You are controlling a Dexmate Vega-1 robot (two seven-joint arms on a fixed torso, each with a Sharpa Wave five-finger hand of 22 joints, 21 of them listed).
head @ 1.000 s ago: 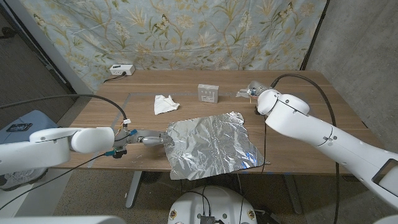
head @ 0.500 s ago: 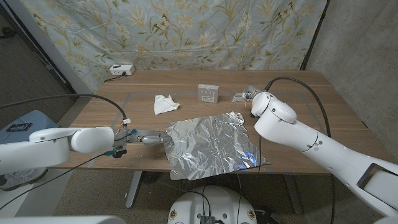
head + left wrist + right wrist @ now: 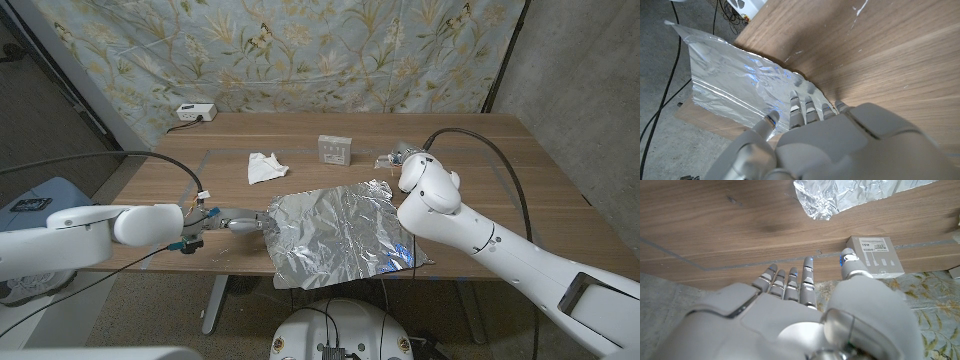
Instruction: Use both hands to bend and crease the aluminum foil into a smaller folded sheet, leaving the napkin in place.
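Note:
The crinkled aluminum foil [image 3: 340, 235] lies spread near the table's front edge, its front part hanging over the edge. My left hand [image 3: 240, 224] lies at the foil's left edge. In the left wrist view its fingers [image 3: 801, 106] are stretched out, their tips touching the foil [image 3: 735, 85], with the thumb apart. My right hand [image 3: 391, 157] hovers past the foil's far right corner, mostly hidden by its own forearm. In the right wrist view that hand [image 3: 805, 280] is spread and holds nothing, with the foil corner [image 3: 840, 200] ahead of it. The white napkin [image 3: 265, 166] lies crumpled behind the foil's left side.
A small white box [image 3: 335, 149] stands behind the foil, close to my right hand's thumb [image 3: 850, 262] in the right wrist view. A white device [image 3: 196, 112] sits at the table's far left edge. A flowered cloth hangs behind the table.
My right hand has come down a little, staying near the foil's far right corner. The left hand and the foil have stayed put.

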